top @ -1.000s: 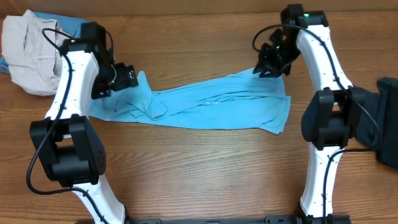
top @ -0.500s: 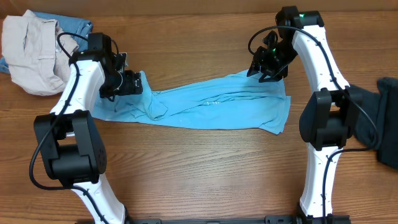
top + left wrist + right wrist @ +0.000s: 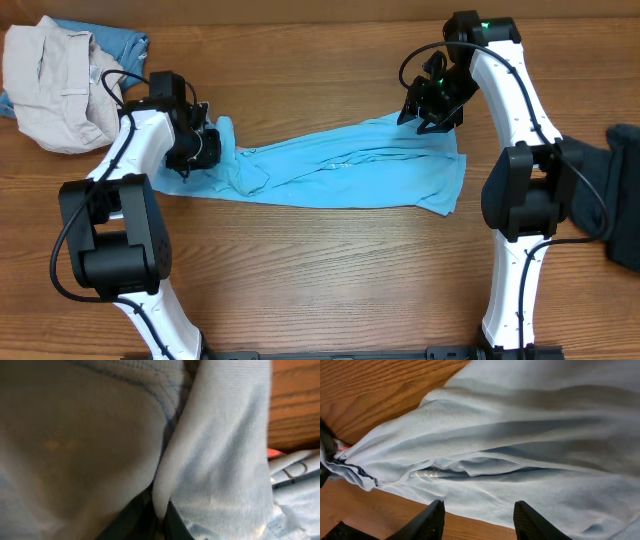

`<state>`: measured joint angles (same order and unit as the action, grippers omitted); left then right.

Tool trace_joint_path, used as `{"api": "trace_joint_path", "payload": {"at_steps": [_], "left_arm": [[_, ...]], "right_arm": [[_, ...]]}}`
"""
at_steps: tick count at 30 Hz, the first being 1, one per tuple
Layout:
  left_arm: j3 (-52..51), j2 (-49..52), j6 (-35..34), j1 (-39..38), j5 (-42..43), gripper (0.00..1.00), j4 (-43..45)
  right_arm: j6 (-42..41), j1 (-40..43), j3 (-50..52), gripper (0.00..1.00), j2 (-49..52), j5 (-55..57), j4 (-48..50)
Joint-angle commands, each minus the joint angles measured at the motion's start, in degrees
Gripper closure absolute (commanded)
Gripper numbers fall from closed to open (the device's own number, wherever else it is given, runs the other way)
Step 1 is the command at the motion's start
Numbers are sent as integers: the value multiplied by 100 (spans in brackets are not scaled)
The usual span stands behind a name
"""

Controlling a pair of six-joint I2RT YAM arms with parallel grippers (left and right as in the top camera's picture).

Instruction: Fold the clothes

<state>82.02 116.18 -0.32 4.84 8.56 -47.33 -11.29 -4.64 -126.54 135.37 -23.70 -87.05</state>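
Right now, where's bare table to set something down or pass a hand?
Free: the wooden table between the left arm and right arm, on the near side of the light sky-blue cotton T-shirt; also the strip behind it. Crowded: far-left corner, crumpled beige garment; right edge, dark navy garment.

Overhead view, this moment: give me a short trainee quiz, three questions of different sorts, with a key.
1. True or false: the left claw is shut on the sky-blue T-shirt.
2. Where does the beige garment lie? A) at the far left corner of the table B) on top of the T-shirt C) under the right arm
3. Fill in: over the T-shirt's right end, the right claw stands ____.
Key: 1 true; 2 A; 3 open.
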Motion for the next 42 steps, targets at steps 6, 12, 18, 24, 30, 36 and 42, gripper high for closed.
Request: {"api": "trace_joint_path", "payload": {"at_steps": [6,12,18,24,30,36,42], "left_arm": [[761,81,-1211,11,-1963,93,-1318],[815,81,-1797,11,-3001,75,-1884],[826,81,-2400,4,-3272,7,-2343],[1320,15,-2496,-70,-2627,84,-2601],[1226,28,-1521,33,-627,96,-2479],[498,42,-1473,42,-361,96,-1851],[343,44,-1572,39,-289,96,-1670]], "right_arm": [[-516,-22,-125,59,-122,490,90],[-678,-24,-122,71,-122,866,76],[-592,-24,-120,78,-122,525,-94],[284,-361,-125,96,-122,-1392,-131],[-4,-1169,-98,96,-120,-560,17],[-549,-1458,474,93,-120,59,551],[-527,-1134,1152,91,-96,57,1346]]}}
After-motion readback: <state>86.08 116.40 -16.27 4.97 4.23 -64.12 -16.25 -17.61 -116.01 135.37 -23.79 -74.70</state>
